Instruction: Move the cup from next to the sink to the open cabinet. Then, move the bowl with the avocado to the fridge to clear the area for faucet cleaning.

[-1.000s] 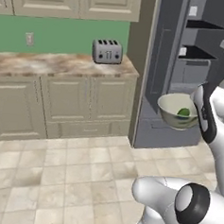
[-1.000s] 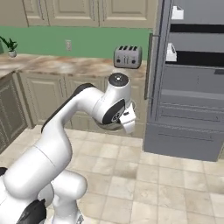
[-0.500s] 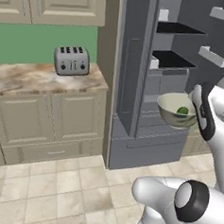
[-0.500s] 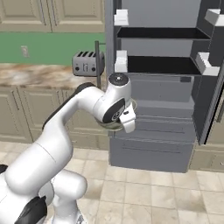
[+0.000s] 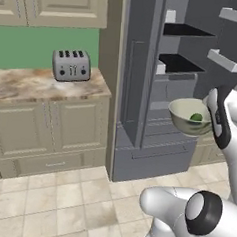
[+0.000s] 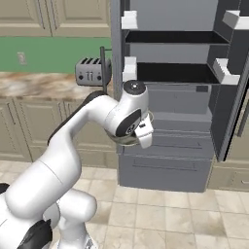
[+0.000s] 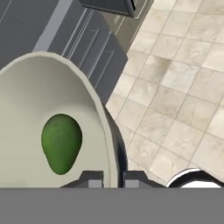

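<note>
Left of the fridge [image 5: 143, 82]: toaster [image 5: 71, 65] on a marbled counter [image 5: 37, 85], seen in both base views. Avocado [image 7: 61, 142] visible in the left base view and hand view, hidden by the arm in the right base view. Gripper [image 7: 107, 179] clamped on the rim of the bowl [image 5: 190, 117], one finger inside, one outside; avocado just beside the fingers. Bowl held level in front of the fridge, below its dark shelves, near the drawer fronts. Fridge door [image 6: 228, 82] swung open at right; bare tiled floor [image 5: 59, 206] in front of the fridge.
</note>
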Tool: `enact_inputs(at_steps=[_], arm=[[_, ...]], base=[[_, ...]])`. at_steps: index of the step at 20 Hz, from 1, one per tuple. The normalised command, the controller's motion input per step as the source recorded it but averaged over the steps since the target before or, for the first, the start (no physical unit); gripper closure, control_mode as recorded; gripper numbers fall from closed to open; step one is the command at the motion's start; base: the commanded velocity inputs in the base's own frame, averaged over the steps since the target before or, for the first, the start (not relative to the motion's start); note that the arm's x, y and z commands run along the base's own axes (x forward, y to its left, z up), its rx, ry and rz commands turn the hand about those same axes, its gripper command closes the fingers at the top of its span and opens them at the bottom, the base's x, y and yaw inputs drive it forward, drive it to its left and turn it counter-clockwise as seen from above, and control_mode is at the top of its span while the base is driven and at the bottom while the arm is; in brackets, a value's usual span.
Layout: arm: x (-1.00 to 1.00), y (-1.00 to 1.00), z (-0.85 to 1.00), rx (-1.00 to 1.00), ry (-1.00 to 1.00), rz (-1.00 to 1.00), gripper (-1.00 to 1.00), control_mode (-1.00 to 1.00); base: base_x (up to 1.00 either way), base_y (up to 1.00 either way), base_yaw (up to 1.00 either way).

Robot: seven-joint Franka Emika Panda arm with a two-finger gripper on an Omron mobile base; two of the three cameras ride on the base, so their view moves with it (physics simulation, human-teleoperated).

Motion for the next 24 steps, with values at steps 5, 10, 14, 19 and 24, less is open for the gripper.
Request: enact_inputs(at_steps=[5,10,14,19,24], arm=[[0.0,0.0,0.0,0.0,0.0,0.0,1.0,1.0],[0.0,0.0,0.0,0.0,0.0,0.0,1.0,1.0],[0.0,0.0,0.0,0.0,0.0,0.0,1.0,1.0],[0.0,0.0,0.0,0.0,0.0,0.0,1.0,1.0],[0.0,0.0,0.0,0.0,0.0,0.0,1.0,1.0]], base=[[1.0,-0.44,0.0],[0.95,-0.21,-0.4],[0.51,-0.25,-0.06],[0.08,-0.73,0.11],[0.1,-0.62,0.14]])
